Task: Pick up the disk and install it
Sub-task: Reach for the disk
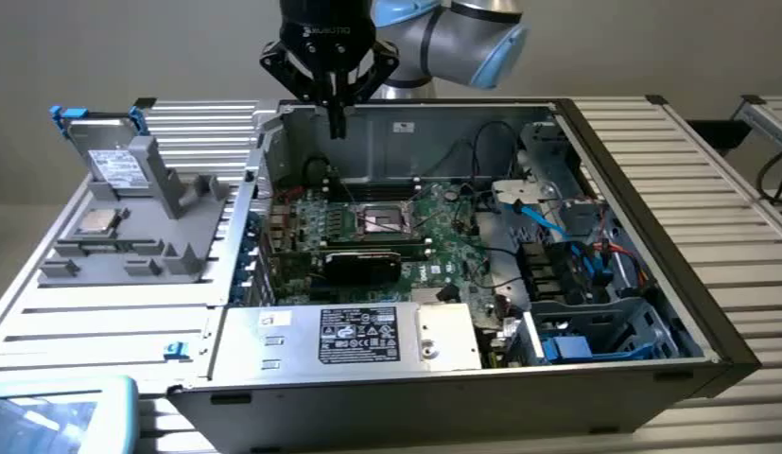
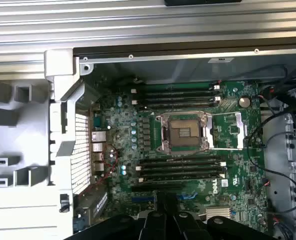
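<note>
**Status.** Neither step is done. The disk (image 1: 113,164) rests in the holder (image 1: 157,241) on the tabletop (image 1: 706,170), outside the case (image 1: 492,407) on the exterior view's left. It leans at a tilt against an upright of the holder. The tool (image 1: 335,125) hangs over the far side of the open case, above the motherboard (image 1: 423,248) and well apart from the disk. Its fingers are closed together and grip nothing. Judged from this layout, both the pick-up and the installation remain outstanding.

**Materials and shapes.**
- Disk: a flat rectangular body in silver-grey metal with a white label on its face. A bright blue plastic carrier frames it, and the carrier's tabs stand up at the top corners.
- Holder: matte grey, blocky, with stepped pockets and ribs. A small square silver chip (image 1: 98,222) lies flat in one pocket, near the disk but apart from it.
- Tabletop: pale metal, ribbed in parallel slats.
- Case: a dark sheet-metal box with its side open.
- Motherboard: green and densely populated, with long black slots on either side of a square metal-framed socket (image 2: 184,132).
- A silver box (image 1: 353,336) with a black-and-white sticker sits at the near edge.
- Tool: black and matte, with narrow fingers tapering downward.
</note>
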Available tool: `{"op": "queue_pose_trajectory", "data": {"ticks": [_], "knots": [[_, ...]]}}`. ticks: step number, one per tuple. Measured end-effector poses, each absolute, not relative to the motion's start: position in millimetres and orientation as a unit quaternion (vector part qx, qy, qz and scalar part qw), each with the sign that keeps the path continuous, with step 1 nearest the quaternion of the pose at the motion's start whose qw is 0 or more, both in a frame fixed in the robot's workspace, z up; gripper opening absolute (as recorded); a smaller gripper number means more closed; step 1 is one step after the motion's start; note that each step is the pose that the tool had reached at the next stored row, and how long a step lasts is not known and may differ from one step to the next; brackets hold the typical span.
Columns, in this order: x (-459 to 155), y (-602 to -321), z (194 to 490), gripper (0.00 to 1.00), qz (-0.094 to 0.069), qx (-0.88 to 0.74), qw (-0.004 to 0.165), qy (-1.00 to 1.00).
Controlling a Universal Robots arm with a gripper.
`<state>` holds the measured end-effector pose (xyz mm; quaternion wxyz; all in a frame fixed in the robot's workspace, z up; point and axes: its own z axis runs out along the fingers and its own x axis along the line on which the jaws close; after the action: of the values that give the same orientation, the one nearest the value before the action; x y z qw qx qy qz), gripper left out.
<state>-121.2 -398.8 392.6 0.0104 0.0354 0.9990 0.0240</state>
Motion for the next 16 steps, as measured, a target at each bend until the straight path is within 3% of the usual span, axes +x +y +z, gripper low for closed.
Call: {"op": "queue_pose_trajectory", "data": {"ticks": [16], "knots": [[-124.4, -398.4, 392.7, 0.11, 0.024, 0.035, 0.010, 0.999]]}}
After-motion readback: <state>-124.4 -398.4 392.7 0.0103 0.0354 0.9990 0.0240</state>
